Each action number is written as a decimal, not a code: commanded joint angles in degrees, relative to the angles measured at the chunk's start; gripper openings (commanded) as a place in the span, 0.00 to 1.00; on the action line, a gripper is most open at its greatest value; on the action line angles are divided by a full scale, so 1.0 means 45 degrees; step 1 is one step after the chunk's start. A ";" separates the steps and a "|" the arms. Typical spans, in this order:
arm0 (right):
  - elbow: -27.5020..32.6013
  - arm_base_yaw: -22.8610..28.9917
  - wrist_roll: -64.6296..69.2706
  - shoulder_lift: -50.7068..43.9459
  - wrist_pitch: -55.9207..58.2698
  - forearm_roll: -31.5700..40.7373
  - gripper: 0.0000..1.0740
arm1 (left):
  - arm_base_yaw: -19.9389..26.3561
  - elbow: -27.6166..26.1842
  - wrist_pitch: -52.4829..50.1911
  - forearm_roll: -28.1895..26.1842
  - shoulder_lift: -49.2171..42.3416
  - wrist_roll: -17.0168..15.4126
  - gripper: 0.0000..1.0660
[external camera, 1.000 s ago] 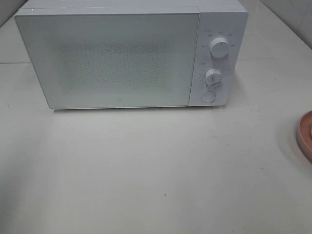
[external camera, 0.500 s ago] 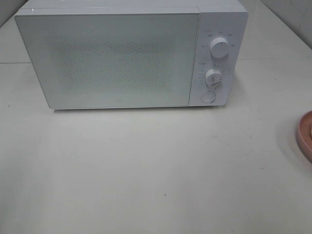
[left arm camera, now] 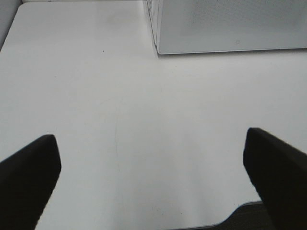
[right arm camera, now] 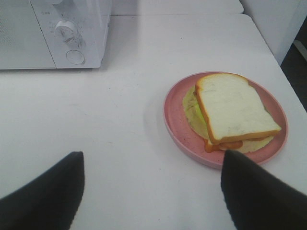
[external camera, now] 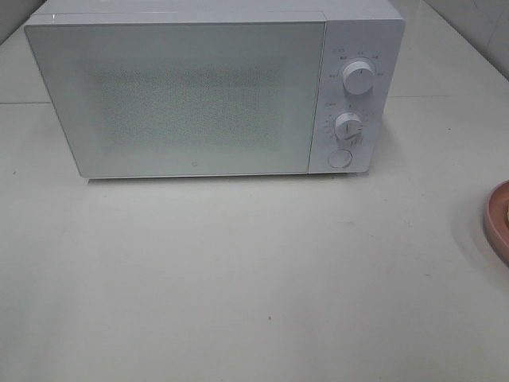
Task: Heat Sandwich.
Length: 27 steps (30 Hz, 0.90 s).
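The sandwich (right arm camera: 233,112), white bread with tan crust and pale green filling, lies on a round pink plate (right arm camera: 177,129) on the table to the right of the microwave. In the exterior high view only the plate's rim (external camera: 497,223) shows at the right edge. The white microwave (external camera: 215,87) stands at the back with its door shut. My right gripper (right arm camera: 152,189) is open, back from the plate and above the table. My left gripper (left arm camera: 151,175) is open over bare table, in front of the microwave's corner (left arm camera: 230,26). Neither gripper shows in the exterior high view.
Two dials (external camera: 359,79) and a round button (external camera: 339,158) sit on the microwave's right panel. The white table (external camera: 238,278) stretches in front of it. Its near edge (left arm camera: 216,225) shows in the left wrist view. A white wall or cabinet (right arm camera: 278,24) rises beyond the plate.
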 commanded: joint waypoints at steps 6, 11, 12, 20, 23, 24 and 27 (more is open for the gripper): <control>0.0013 -0.0051 -0.0038 -0.0369 -0.0102 0.0038 0.70 | 0.0025 0.0000 -0.0025 -0.0127 -0.0280 0.0013 0.93; 0.0013 -0.0051 -0.0038 -0.0369 -0.0102 0.0038 0.70 | 0.0917 0.0000 -0.0025 -0.0051 -0.0344 0.0013 0.93; 0.0013 -0.0051 -0.0038 -0.0369 -0.0102 0.0038 0.70 | 0.1171 0.0000 -0.0025 -0.0051 -0.0344 0.0013 0.93; 0.0013 -0.0051 -0.0038 -0.0369 -0.0102 0.0038 0.70 | 0.1706 0.0000 -0.0025 -0.0051 -0.0344 0.0025 0.93; 0.0013 -0.0051 -0.0038 -0.0369 -0.0102 0.0038 0.70 | 0.1757 0.0000 -0.0025 -0.0051 -0.0331 0.0025 0.93; 0.0013 -0.0051 -0.0038 -0.0369 -0.0102 0.0038 0.70 | 0.1757 0.0000 -0.0025 -0.0051 -0.0318 0.0025 0.93; 0.0013 -0.0051 -0.0038 -0.0369 -0.0102 0.0038 0.70 | 0.1757 0.0000 -0.0025 -0.0051 -0.0229 0.0025 0.93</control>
